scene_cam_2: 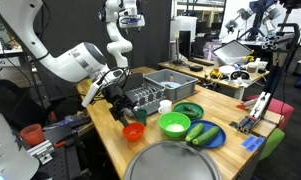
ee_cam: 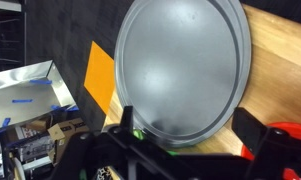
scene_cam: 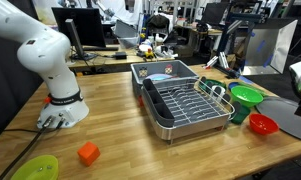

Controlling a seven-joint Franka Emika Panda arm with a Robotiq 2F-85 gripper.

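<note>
Even overhead light is brightening the wooden table (scene_cam: 120, 120), throwing soft shadows, while the grey dish (ee_cam: 180, 65) is catching a dull sheen and the near edges are blurring.

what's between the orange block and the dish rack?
Nothing. In an exterior view, only bare wooden table separates the orange block from the dish rack.

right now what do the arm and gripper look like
The arm is glossy white, built of rounded segments with dark joint rings, on a round white base with black cables trailing off. The gripper is black with two blocky fingers.
</note>
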